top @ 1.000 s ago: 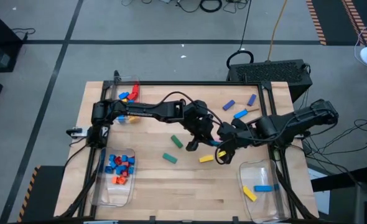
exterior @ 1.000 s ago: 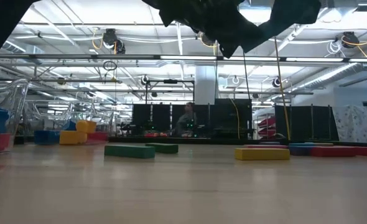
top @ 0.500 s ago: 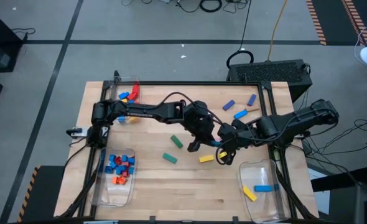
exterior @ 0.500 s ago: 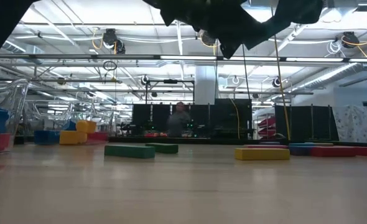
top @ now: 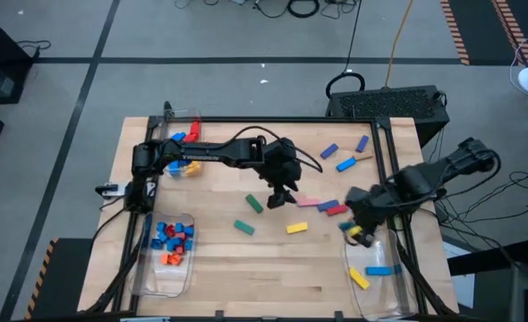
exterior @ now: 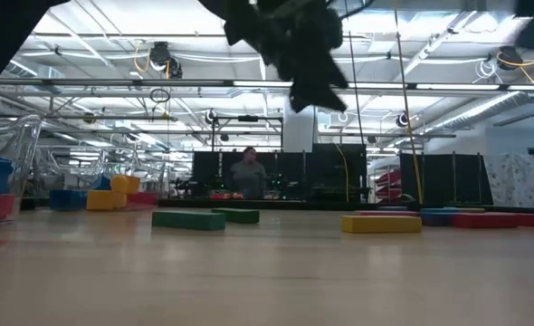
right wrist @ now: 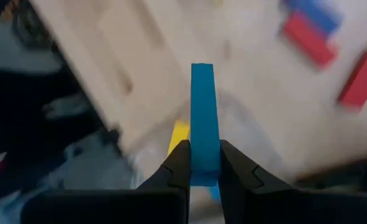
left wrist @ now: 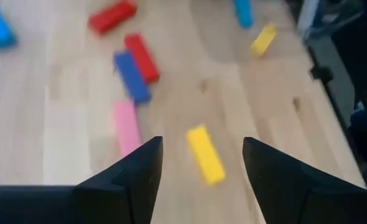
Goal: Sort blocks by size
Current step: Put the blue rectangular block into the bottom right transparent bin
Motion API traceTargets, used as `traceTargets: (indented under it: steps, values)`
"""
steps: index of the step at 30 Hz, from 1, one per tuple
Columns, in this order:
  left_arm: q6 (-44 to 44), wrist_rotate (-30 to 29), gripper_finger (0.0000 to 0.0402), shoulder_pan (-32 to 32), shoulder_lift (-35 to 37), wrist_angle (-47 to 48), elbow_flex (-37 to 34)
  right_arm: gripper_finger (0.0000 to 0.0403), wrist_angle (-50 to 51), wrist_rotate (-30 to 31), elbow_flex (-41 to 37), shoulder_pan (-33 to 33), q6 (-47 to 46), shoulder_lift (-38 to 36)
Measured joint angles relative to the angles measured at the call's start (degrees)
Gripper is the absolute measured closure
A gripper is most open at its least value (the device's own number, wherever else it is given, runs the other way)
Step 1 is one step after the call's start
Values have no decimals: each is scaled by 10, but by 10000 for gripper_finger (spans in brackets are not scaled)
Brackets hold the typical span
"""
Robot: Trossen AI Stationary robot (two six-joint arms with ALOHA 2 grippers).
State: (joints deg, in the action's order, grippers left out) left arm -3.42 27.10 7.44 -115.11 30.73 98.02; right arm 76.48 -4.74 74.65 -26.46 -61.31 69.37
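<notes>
Blocks lie loose on the wooden table: two green, a yellow, a pink, a red, and blue ones at the far right. My left gripper hovers open over mid-table. Its fingers show the yellow brick beyond them, untouched. My right gripper is shut on a blue bar over the far rim of the near right bin. My right gripper pinches the blue bar's end between its two fingers. The fingers point steeply down, and the bar sticks out along them, past the tips. It hangs clear of the table, above the bin's rim.
The near right clear bin holds a blue bar and a yellow one. A near left bin holds small blue, red and orange cubes. A far left bin holds a few blocks. A person stands in the room beyond.
My right gripper has drawn away from my left gripper at mid-table. It has gone toward the table's right and near edges with the blue bar, ending over the near right bin. The pink and red blocks it stood over now show. My left gripper stays near mid-table.
</notes>
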Motion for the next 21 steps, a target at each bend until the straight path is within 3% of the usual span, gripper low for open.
traceTargets:
  steps: [6,11,16,21]
  values:
    - [1,-2,177,11,0,91,0,371,61,-53,0,-96,-114,-34]
    - [1,-6,176,18,0,108,0,371,58,-83,-23,-160,-154,-29]
    - [1,-6,176,19,0,108,0,371,-66,-118,-117,-195,-194,-28]
    - [1,-6,176,19,0,109,0,371,-214,-116,-216,-215,-252,-28]
